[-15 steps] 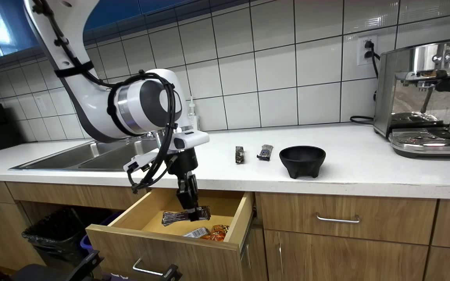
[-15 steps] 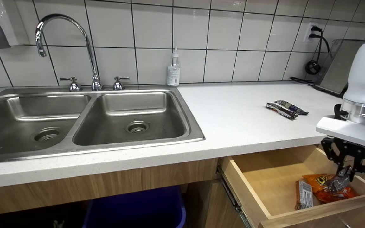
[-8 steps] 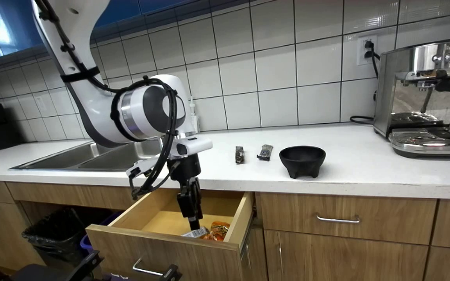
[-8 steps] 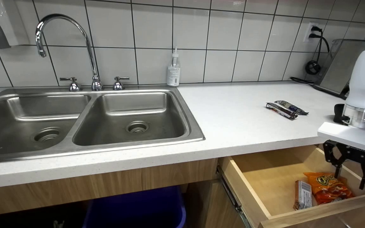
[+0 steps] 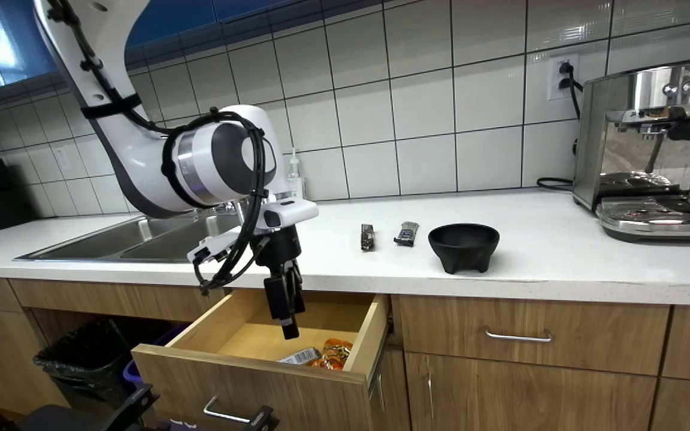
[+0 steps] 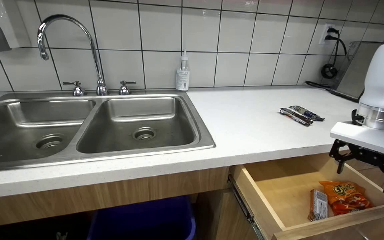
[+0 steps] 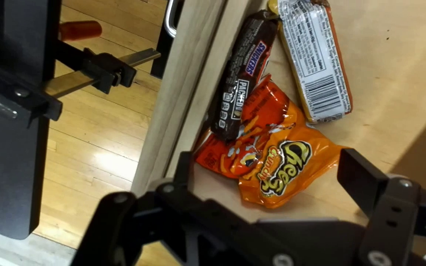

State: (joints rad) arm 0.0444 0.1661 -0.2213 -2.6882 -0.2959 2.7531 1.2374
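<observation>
1. Gripper (image 6: 363, 180) hangs over the open drawer (image 5: 273, 389), fingers spread, pinching nothing.
2. We find the Cheetos bag (image 7: 272, 155) in the drawer, below, framed between the fingertips, untouched.
3. Snickers bar (image 7: 244, 77) overlaps the bag, long axis roughly along the front wall (image 7: 192, 55).
</observation>
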